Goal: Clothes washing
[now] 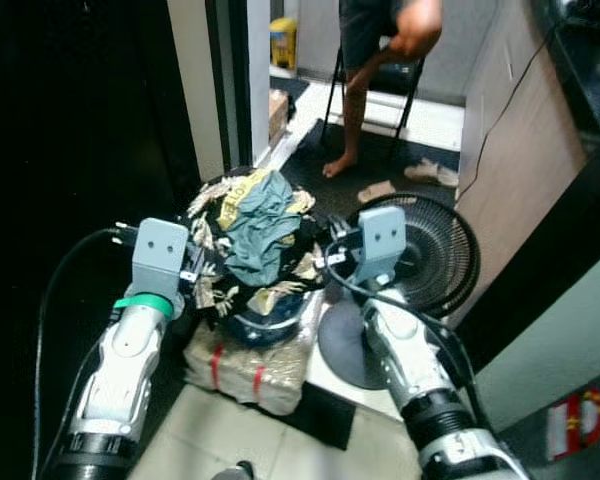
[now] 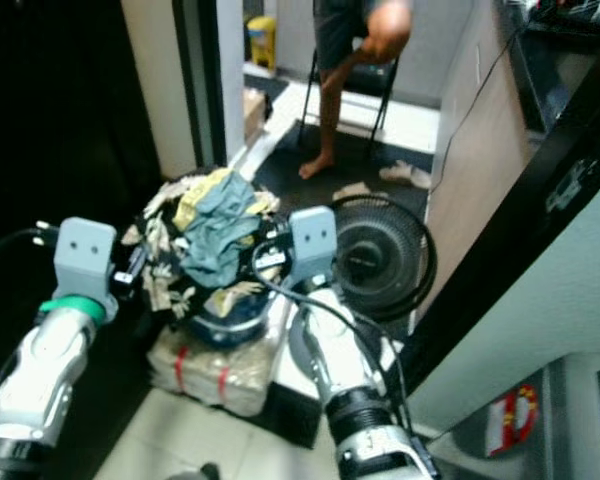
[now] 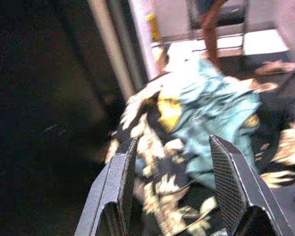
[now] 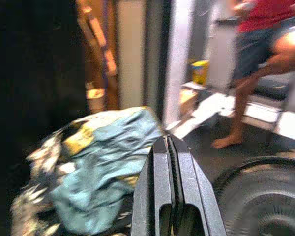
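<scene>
I see the clothes pile (image 1: 255, 240) heaped in a basket (image 1: 265, 325) between my tools. Left tool (image 3: 174, 189) gapes wide, right tool (image 4: 171, 189) pinched closed, empty. Soft, floppy fabric; I'd grab the teal bunch on top.

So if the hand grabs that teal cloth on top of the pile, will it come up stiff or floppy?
Likely floppy: the teal cloth lies crumpled and draped over the clothes pile. Probably light. It may drag neighbouring garments along, since they overlap.
</scene>
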